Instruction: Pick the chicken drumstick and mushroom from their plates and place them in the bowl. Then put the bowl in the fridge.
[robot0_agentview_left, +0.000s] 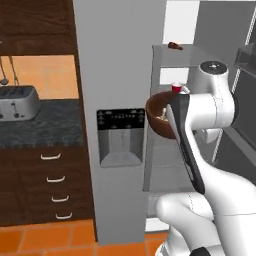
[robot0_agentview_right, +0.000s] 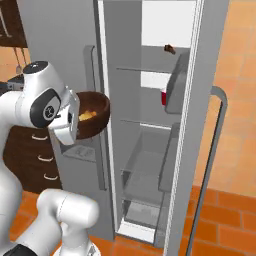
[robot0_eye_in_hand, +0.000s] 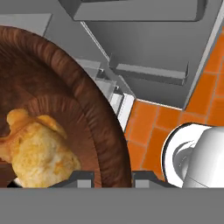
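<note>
1. The pincer (robot0_eye_in_hand: 113, 178) is clamped narrowly on the rim of the bowl (robot0_eye_in_hand: 94, 118), which is held raised before the open fridge (robot0_agentview_right: 150, 125).
2. The chicken drumstick (robot0_eye_in_hand: 37, 151) is seen lying in the bowl just inside the pincer; the mushroom cannot be made out.
3. The filling is judged done at least for the drumstick; setting the bowl on a fridge shelf (robot0_agentview_right: 145, 125) beyond the pincer is left.
4. An orange tiled floor (robot0_eye_in_hand: 151, 127) lies below; a dark worktop (robot0_agentview_left: 45, 125) with a toaster (robot0_agentview_left: 17, 102) stands well off to the left.

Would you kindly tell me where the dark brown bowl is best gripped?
On its rim wall, from above: the bowl is deep and plate-wide, so only the thin edge fits between the fingers. The pincer is pinched on it there, one finger inside, one outside.
</note>
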